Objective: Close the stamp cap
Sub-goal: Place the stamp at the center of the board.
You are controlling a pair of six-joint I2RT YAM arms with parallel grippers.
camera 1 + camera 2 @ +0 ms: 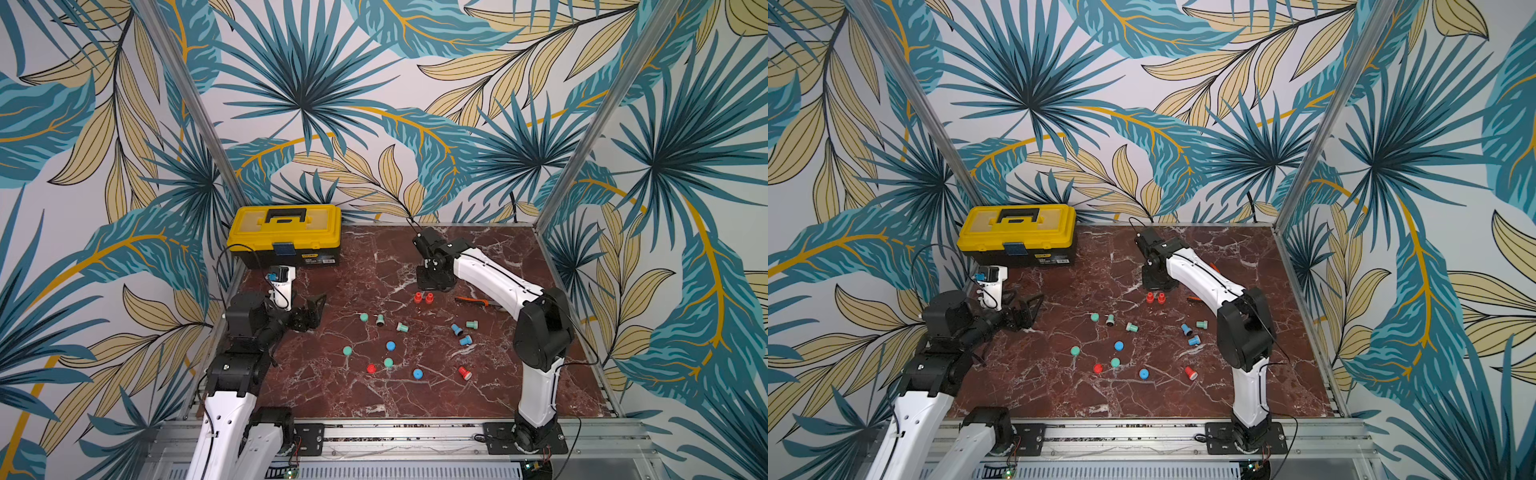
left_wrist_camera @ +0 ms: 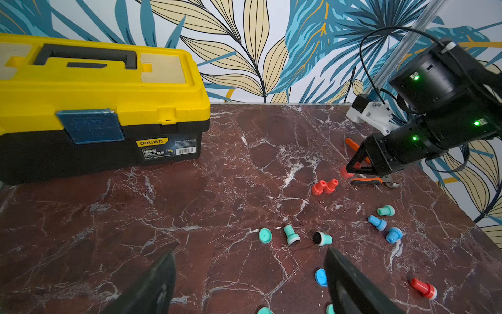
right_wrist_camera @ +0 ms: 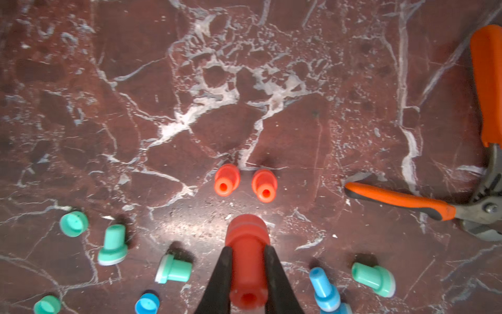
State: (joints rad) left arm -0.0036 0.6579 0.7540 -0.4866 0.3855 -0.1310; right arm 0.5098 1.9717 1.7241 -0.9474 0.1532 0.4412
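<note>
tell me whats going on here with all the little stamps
The right gripper is shut on a red stamp, holding it low over the marble table near two red stamps standing upright. The left gripper is open and empty, at the table's left side by the yellow toolbox. Teal, blue and red stamps and loose caps lie scattered between the arms, so several are still uncapped.

The toolbox (image 1: 286, 235) sits in the table's (image 1: 498, 257) far left corner, with the left gripper (image 1: 318, 309) before it. Mid-table, 2 stamps (image 1: 418, 297) stand side by side, and the pliers (image 1: 471, 301) lie to their right. Near that pair, raised off the table, the right gripper (image 3: 247, 248) holds 1 stamp (image 3: 247, 271) between its jaws. Nearer the front, loose caps (image 1: 390, 345) and lying stamps (image 1: 402, 327) are scattered.
</note>
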